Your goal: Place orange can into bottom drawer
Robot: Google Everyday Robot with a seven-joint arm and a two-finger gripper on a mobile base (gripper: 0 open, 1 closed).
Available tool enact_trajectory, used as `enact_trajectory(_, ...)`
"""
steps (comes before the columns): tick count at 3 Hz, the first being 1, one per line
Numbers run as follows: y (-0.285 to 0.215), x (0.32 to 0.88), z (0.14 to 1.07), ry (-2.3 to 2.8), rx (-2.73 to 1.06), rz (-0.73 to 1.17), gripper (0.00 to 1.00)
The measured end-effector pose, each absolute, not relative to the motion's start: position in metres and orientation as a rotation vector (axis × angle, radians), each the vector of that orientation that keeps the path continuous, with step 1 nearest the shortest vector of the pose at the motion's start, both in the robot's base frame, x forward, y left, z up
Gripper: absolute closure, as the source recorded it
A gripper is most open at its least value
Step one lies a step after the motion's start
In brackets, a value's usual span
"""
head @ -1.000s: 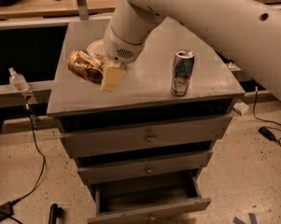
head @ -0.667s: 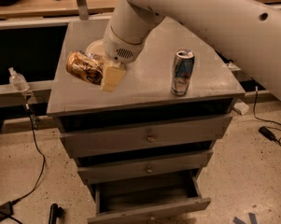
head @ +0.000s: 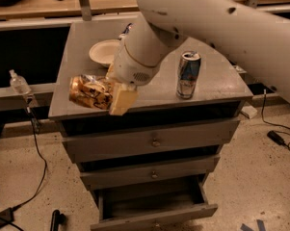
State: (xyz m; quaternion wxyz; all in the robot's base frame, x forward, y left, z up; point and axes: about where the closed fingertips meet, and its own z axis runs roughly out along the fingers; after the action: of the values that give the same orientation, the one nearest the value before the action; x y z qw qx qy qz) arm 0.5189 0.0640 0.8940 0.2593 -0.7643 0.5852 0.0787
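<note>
The orange can (head: pixel 89 91), shiny orange-gold with whitish patterning, lies sideways in my gripper (head: pixel 110 96), which is shut on it. One cream finger (head: pixel 123 100) shows in front of the can's right end; the other is hidden. The can hangs over the front left edge of the grey cabinet top (head: pixel 212 81). The bottom drawer (head: pixel 156 219) is pulled open below, and what shows of its inside is empty. The two wider drawers above it are closed.
A taller blue-and-silver can (head: pixel 188 74) stands upright on the cabinet top to the right of my arm. A pale plate (head: pixel 104 52) sits at the back left. A clear bottle (head: pixel 19 83) stands on a rail to the left. Cables lie on the floor.
My gripper has moved with the orange can forward and lower, from over the left of the cabinet top to its front edge. The blue-and-silver can has not moved.
</note>
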Motion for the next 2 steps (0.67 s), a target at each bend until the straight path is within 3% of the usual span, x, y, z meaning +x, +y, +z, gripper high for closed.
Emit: enact_trajectory(2, 0.0604, 0.5104, 0.8902, 1.552, -2.095, 0.218, 1.0)
